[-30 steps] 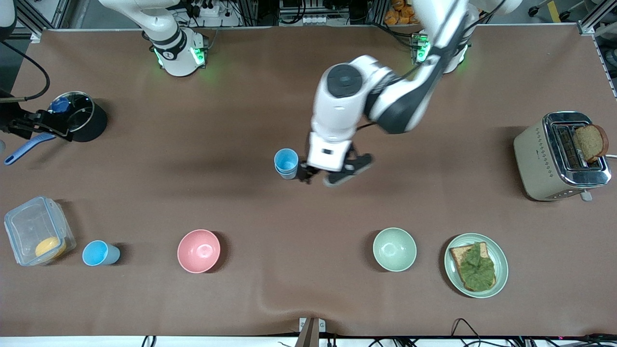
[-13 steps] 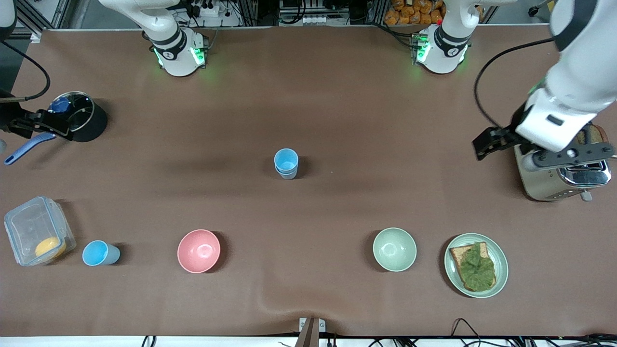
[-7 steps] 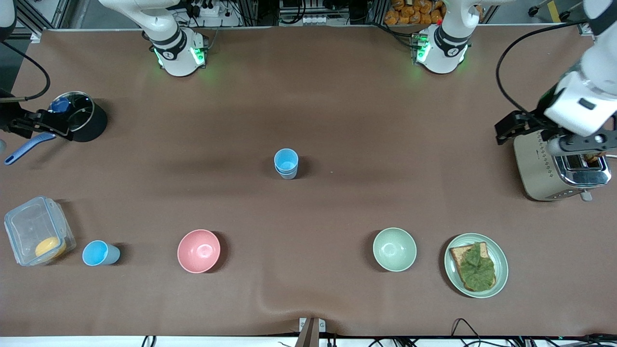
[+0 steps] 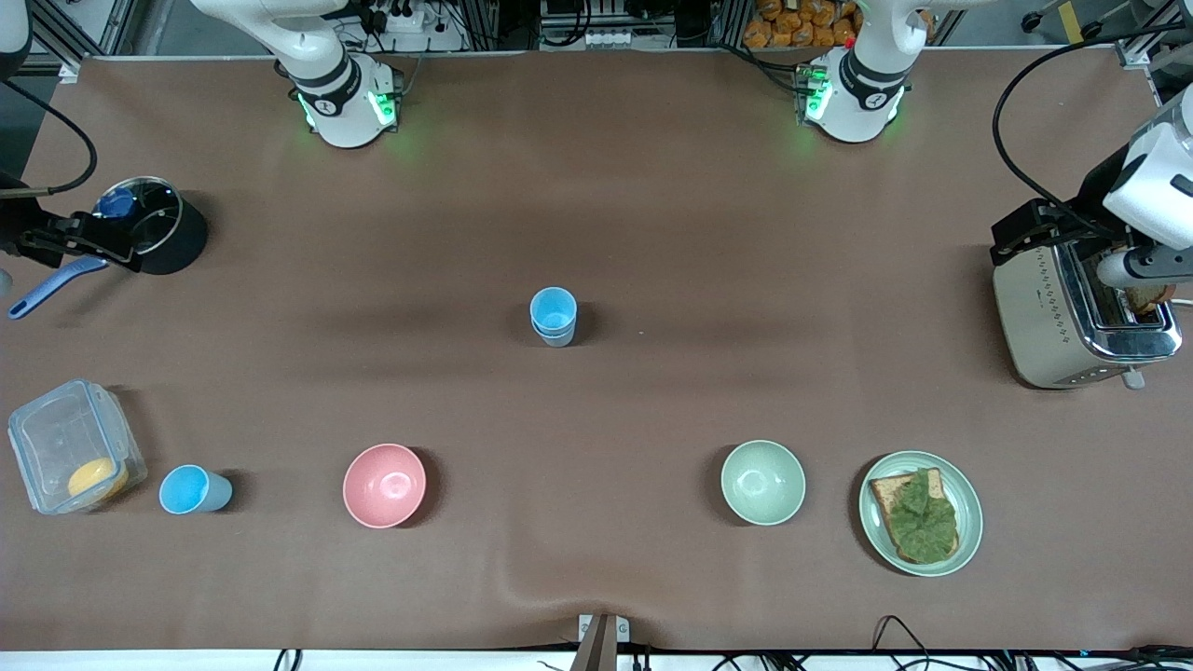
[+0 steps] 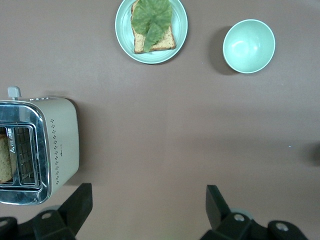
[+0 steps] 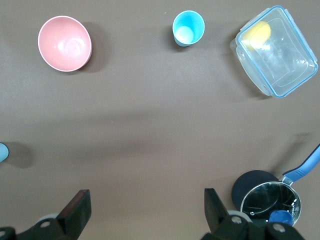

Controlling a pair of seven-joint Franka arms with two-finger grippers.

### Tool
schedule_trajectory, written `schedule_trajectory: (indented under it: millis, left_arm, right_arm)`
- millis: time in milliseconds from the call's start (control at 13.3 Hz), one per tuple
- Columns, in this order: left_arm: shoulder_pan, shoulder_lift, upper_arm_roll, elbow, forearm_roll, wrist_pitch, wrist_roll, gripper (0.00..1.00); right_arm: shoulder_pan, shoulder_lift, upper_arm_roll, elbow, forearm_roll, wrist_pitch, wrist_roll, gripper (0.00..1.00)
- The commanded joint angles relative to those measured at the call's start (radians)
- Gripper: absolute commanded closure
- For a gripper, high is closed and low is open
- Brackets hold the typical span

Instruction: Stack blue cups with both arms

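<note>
Brown cloth covers the table (image 4: 652,186), and in the front view two blue cups nested into a stack (image 4: 554,316) stand upright at its middle, while a third blue cup (image 4: 193,489) stands near the front edge toward the right arm's end, just beside a clear lidded container (image 4: 75,445) and apart from the pink bowl (image 4: 384,485). Toward the left arm's end sit the pale green bowl (image 4: 762,482), a plate with leaf-topped toast (image 4: 920,513) and a toaster (image 4: 1081,312); the left gripper (image 4: 1062,233) hangs over the toaster, holding nothing. At the right arm's end of the table a black pot with a glass lid (image 4: 154,224) stands. In the left wrist view the left gripper's (image 5: 150,210) jaws are spread wide and empty above bare cloth, with the toaster (image 5: 37,150), the plate (image 5: 151,30) and the green bowl (image 5: 248,46) below it. In the right wrist view the right gripper (image 6: 145,210) likewise hangs with its jaws apart and empty, high over the table beside the pot (image 6: 267,197); the single cup (image 6: 188,28), the container (image 6: 274,50) and the pink bowl (image 6: 65,43) lie in sight.
</note>
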Motion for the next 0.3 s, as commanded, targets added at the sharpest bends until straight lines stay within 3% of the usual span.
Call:
schedule_trajectory:
  millis: [0, 225]
  left_arm:
    - [-0.011, -0.024, -0.004, -0.013, -0.004, -0.012, 0.0, 0.0]
    - [-0.017, -0.027, -0.004, -0.013, -0.002, -0.026, -0.001, 0.0]
  right_arm:
    - [-0.014, -0.003, 0.01, 0.001, -0.008, -0.007, 0.001, 0.0]
    - [-0.016, -0.003, 0.01, 0.001, -0.008, -0.007, 0.001, 0.0]
